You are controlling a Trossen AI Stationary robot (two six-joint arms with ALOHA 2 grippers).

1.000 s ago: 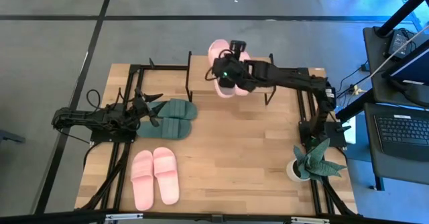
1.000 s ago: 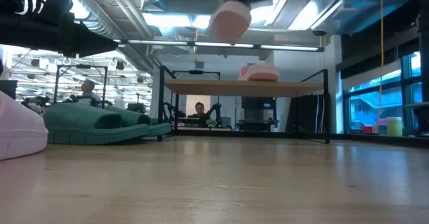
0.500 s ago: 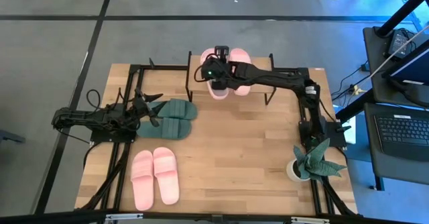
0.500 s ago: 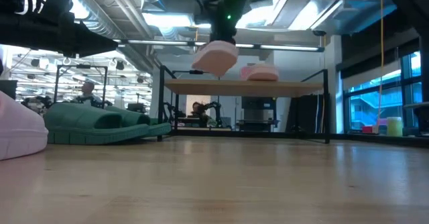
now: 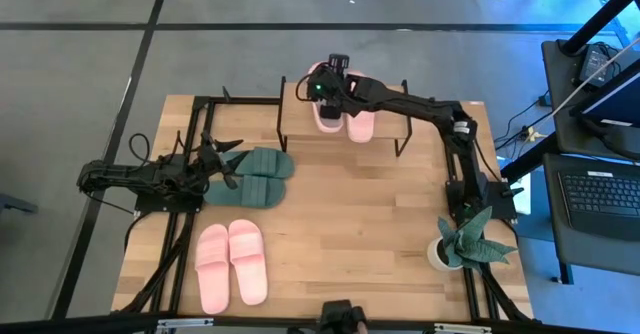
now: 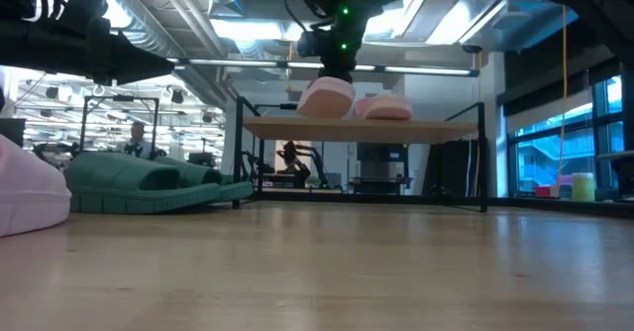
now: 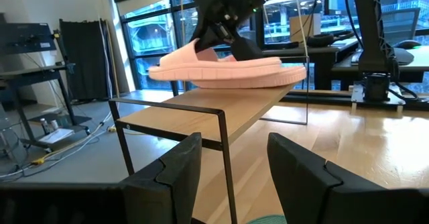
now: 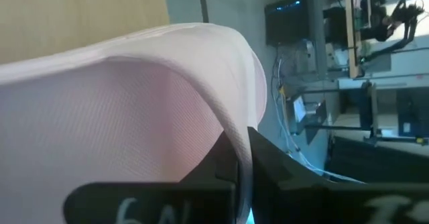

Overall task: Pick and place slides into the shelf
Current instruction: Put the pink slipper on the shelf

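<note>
From above, the right gripper [image 5: 327, 78] holds a light pink rubbery slide [image 5: 325, 109] over the low wooden-topped shelf [image 5: 290, 102], beside its already placed mate [image 5: 360, 122]. The left gripper [image 5: 215, 160] waits beside the dark green slides [image 5: 256, 176].

At table level, the held slide sits low over the board, apparently for release.

The right wrist view shows the fingers pinched together on the pink strap.

The left wrist view shows its own jaws apart, empty.

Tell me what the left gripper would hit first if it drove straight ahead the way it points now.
Probably the green slides: the left gripper sits at their end and points along them. Beyond, its wrist view shows the shelf, much farther off.
</note>
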